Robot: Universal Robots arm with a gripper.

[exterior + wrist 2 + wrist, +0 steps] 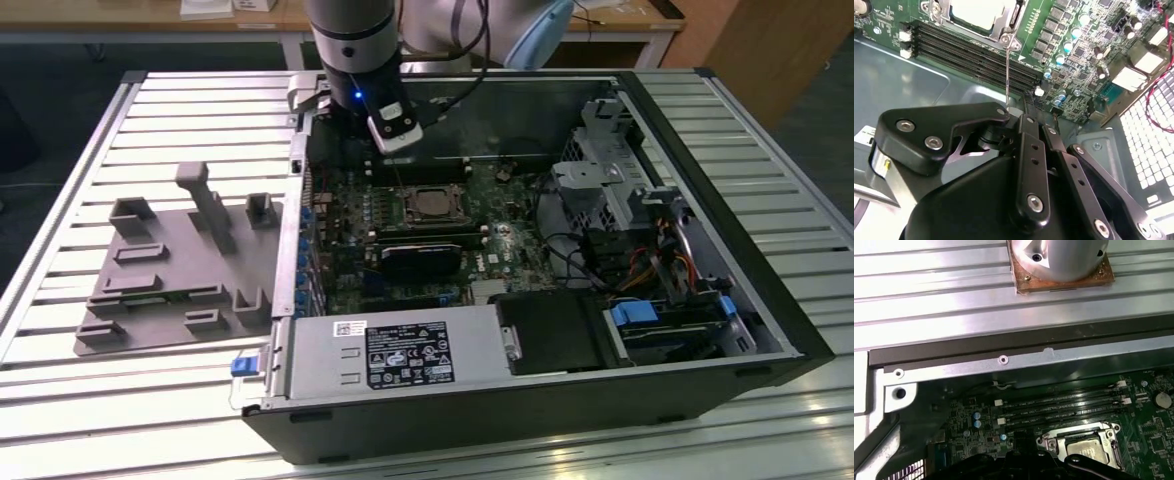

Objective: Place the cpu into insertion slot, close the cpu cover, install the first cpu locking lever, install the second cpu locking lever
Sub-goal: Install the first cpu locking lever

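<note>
The cpu (979, 12) is a flat square chip with a pale, matt silver-grey top. It lies inside the insertion slot (429, 206), on the green circuit board (1089, 65) of an open computer case (534, 420) made of dark sheet metal. The cpu cover (1013, 17), a thin shiny metal frame with a square window, lies flat around the edge of the chip. Long black memory slots (974, 55) run just beside the socket.

A locking lever (1007, 75), which is a very thin bright steel rod, stands up from the corner of the frame and goes straight to the end effector (1011, 116). The end effector is made of black, smooth links with round screws. It is clenched, and the free end of the rod disappears between its fingertips, so it appears to grasp the rod. In the exterior view the end effector (398, 140) hangs above the socket, a little toward the far wall of the case.

The case rests on a ribbed, light metal surface (107, 420). A grey block-shaped fixture (160, 280) lies at the exterior view's left.
</note>
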